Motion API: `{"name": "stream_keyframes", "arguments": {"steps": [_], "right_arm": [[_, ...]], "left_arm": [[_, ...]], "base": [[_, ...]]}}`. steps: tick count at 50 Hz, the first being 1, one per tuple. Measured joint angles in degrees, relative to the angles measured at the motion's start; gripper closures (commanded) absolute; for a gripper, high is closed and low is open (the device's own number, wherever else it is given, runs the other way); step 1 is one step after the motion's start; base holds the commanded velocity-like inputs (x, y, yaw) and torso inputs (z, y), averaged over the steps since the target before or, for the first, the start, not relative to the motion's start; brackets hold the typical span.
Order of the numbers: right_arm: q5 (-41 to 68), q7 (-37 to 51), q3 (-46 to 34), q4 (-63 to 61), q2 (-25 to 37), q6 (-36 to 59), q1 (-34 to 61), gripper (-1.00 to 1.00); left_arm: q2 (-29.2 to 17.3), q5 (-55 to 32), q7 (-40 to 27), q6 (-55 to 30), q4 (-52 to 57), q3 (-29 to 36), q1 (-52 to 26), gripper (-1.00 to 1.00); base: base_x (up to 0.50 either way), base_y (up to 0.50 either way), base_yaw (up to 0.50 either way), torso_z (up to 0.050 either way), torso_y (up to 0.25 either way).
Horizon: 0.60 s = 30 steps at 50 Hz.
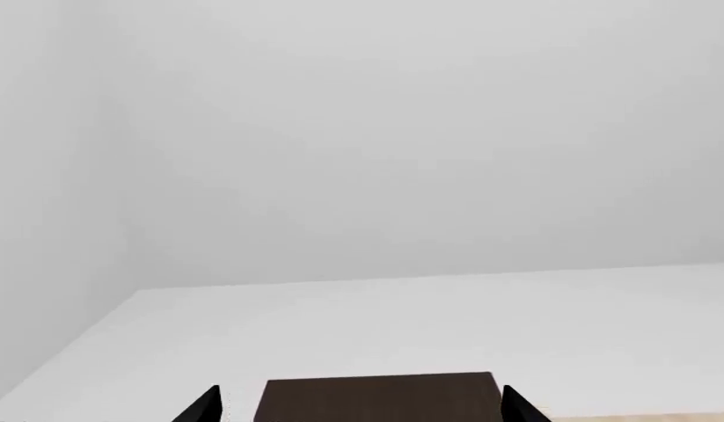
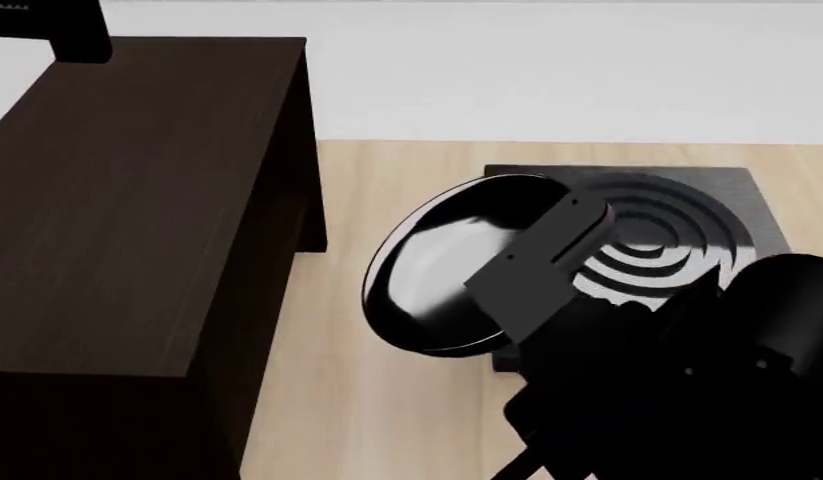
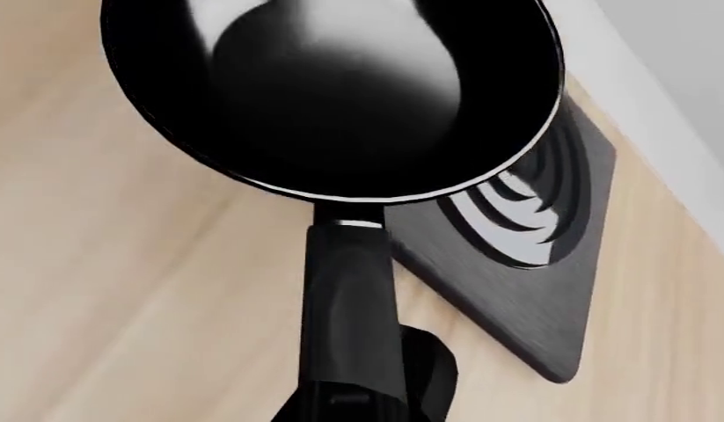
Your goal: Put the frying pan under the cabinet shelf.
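Black and glossy inside, the frying pan point(image 2: 445, 272) hangs tilted above the pale wooden desk point(image 2: 384, 180), its long handle clamped in the closed right gripper point(image 3: 362, 400), with its rim overlapping the near-left corner of the square stove plate point(image 2: 651, 235) toward the desk's far right. Dark brown wood-grain fills the desk's left side, where the cabinet shelf point(image 2: 131, 200) stands apart from the pan across a strip of bare desk. Only two black fingertips point(image 1: 203, 406) of the left gripper point(image 1: 359, 406) show, spread apart and empty, above the cabinet's flat top.
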Motion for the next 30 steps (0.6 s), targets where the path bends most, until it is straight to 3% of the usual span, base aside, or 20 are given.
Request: {"name": "stream_keyframes", "arguments": {"steps": [30], "right_arm": [[-10.13, -10.87, -7.24, 4.84, -7.27, -6.96, -2.86, 1.00]], "left_arm": [[-0.78, -0.54, -0.31, 0.49, 0.13, -0.31, 0.71, -1.00]], "base": [[0.00, 0.00, 0.00, 0.000, 0.001]]}}
